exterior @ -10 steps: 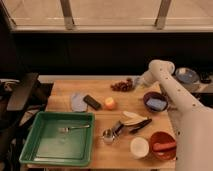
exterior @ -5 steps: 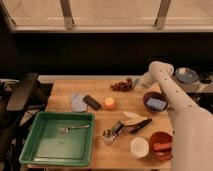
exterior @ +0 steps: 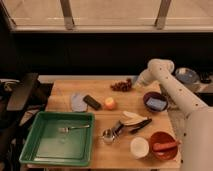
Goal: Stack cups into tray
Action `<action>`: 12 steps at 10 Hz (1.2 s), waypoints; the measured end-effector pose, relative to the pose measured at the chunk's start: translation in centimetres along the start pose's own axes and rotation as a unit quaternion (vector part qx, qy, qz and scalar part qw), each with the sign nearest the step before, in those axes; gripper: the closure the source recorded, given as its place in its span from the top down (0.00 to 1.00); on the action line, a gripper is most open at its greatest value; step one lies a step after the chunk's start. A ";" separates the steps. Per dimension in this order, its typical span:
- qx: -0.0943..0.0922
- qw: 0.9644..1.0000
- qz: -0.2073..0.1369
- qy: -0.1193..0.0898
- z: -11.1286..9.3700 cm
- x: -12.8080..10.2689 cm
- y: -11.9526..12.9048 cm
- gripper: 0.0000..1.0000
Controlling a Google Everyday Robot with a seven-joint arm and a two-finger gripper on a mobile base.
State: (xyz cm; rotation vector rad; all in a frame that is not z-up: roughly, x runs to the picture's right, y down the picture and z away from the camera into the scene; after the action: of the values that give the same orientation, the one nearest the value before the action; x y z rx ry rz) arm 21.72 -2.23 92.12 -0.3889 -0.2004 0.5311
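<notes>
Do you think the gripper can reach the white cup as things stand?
Probably yes: the gripper is by the grapes at the back, and nothing stands over the white cup near the front edge.

Dim, warm, blurry indoor scene. Pale light enters through the window (exterior: 115, 12) above; the wooden table (exterior: 60, 92) glows softly, while the gripper (exterior: 135, 83) beside the grapes (exterior: 121, 86) is pale and plainly visible.

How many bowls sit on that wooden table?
2: the dark purple bowl near the right edge, the red bowl at the front right corner. The end effector is by the grapes; its arm may hide others.
</notes>
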 end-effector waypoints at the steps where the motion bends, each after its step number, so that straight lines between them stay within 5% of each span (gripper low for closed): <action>1: 0.012 1.000 -0.018 -0.002 -2.5 -1.2 0.4 0.00; 3: 0.016 0.999 -0.043 -0.010 -5.8 -2.3 1.7 0.00; 7: -0.007 0.994 -0.104 -0.029 -10.3 -3.0 8.3 0.00; 10: -0.063 0.986 -0.138 -0.070 -12.8 -4.6 14.7 0.00; 12: -0.127 0.974 -0.146 -0.115 -14.1 -4.9 17.9 0.00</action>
State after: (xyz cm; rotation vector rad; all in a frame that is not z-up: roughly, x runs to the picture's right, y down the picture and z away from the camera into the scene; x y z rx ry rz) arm 13.42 5.04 71.56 -0.5367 -0.5455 0.2577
